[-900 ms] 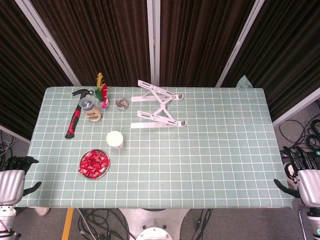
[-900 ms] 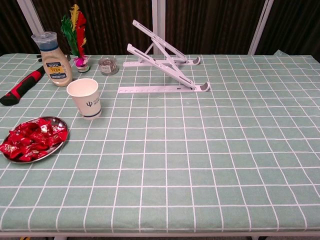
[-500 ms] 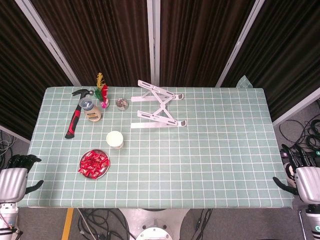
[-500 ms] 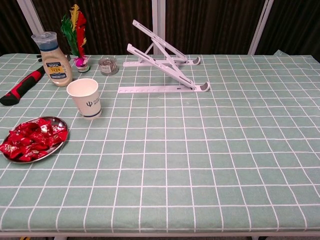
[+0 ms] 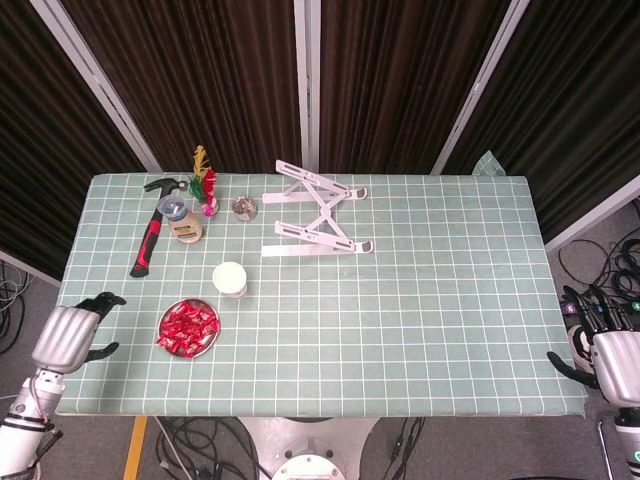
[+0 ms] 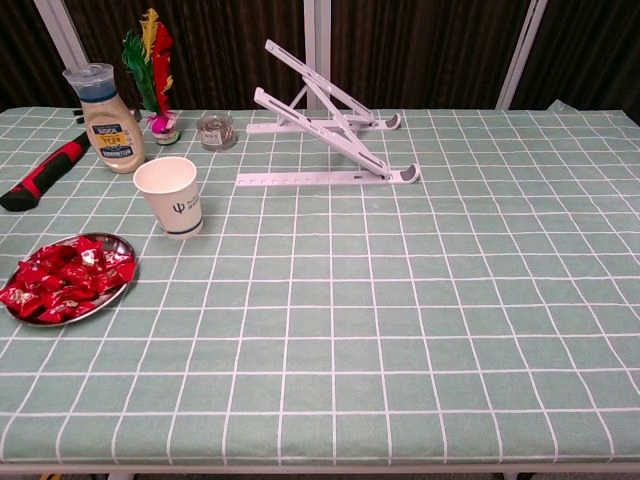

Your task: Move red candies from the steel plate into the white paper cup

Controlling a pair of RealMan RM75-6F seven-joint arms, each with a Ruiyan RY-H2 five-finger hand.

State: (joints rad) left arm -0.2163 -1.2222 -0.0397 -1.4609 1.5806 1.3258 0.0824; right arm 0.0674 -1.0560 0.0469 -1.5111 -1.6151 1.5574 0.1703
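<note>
- Since the earlier frames I have brought the left hand point(image 5: 72, 332) in from beside the desk's near left corner. It now hangs over the left edge with its fingers spread and nothing in them, level with the candies, because that is the arm nearest the plate. The chest view does not show it.
- The right hand point(image 5: 612, 350) has hardly shifted. It waits off the right end of the desk, holding nothing, fingers loosely apart as far as I can tell. I judge it has no part in this step.
- The desk with the green, white-gridded cloth point(image 5: 430, 300) carries most things on its left half, so the reach should be short.
- The white folding laptop stand point(image 6: 330, 130) sits open at the far middle, well apart from my working path.
- The red-and-black claw hammer point(image 5: 150, 238) lies along the far left, beyond the plate.
- The beige squeeze bottle with a grey cap point(image 6: 100, 118) stands beside the hammer, with a red, yellow and green feathered shuttlecock point(image 6: 152, 70) and a small clear glass jar point(image 6: 215, 130) close by.
- The white paper cup point(image 6: 171, 196) stands upright, mouth open, just beyond the plate. That makes for an easy drop.
- The round steel plate point(image 6: 122, 281) lies near the left front edge.
- The red wrapped candies point(image 6: 62, 278) are heaped on the plate and none has left it, so the task is yet to begin.
</note>
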